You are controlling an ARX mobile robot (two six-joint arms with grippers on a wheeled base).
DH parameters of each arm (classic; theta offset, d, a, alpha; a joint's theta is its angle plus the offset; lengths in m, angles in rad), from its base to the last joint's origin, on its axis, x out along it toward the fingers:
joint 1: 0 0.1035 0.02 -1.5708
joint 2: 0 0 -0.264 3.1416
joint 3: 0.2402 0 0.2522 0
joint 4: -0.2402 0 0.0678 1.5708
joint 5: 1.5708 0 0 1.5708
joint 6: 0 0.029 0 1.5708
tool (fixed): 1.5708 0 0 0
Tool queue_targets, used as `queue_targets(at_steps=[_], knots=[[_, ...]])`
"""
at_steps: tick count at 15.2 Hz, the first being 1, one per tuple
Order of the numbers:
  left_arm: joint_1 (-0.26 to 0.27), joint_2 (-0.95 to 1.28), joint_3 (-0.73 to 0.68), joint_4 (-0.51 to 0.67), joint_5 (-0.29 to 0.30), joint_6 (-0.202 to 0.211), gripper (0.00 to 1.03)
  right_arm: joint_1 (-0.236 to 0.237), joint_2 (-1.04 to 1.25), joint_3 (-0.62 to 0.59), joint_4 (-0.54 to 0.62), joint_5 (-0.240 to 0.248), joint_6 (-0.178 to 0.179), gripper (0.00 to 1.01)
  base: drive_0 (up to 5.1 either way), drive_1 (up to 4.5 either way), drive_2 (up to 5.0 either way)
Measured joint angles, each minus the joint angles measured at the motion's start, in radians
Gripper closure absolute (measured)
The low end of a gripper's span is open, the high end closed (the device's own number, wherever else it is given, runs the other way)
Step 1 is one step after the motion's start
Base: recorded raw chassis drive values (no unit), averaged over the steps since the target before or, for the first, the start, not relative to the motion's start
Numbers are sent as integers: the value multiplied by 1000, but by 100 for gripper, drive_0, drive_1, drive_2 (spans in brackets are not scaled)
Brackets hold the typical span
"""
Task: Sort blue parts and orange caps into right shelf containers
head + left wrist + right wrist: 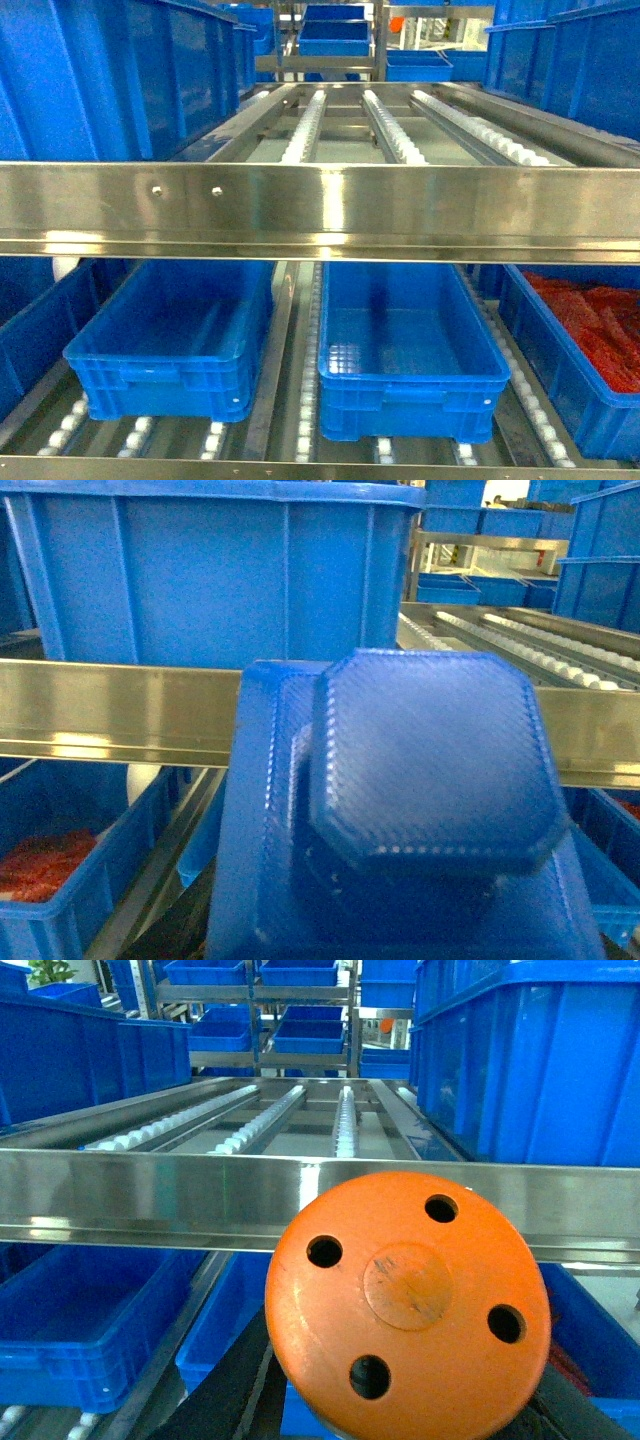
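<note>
**Inspector A:** Crates first, being the largest. Two empty blue crates sit on the lower roller shelf in the head view, the left crate and the middle crate beside it. A third crate at the far right holds a heap of red-orange pieces. Moulded plastic, stiff, thick rims; I judge they will take a dropped part without harm.

**Inspector B:** And the carried items?

**Inspector A:** The blue part fills the left wrist view, close under the camera. It has a flat plate with a raised eight-sided block, finely textured. Rigid, probably light, fair grip on the plate edges. The orange cap fills the right wrist view: a round disc with four holes, smooth face, likely slippery; best held by its rim.

**Inspector B:** State of each claw?

**Inspector A:** Each is closed on its item. Both claws' fingers show in part; each item hides the rest. Neither appears in the head view.
</note>
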Motion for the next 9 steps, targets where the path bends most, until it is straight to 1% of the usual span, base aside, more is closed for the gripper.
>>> queue_targets(at_steps=[5, 9], knots=[[0, 0, 0, -2, 0, 0, 60, 0, 0, 0, 0, 0, 0, 59, -493, 243, 243], [0, 0, 0, 1, -5, 0, 60, 0, 0, 0, -1, -3, 0, 59, 0, 0, 0]])
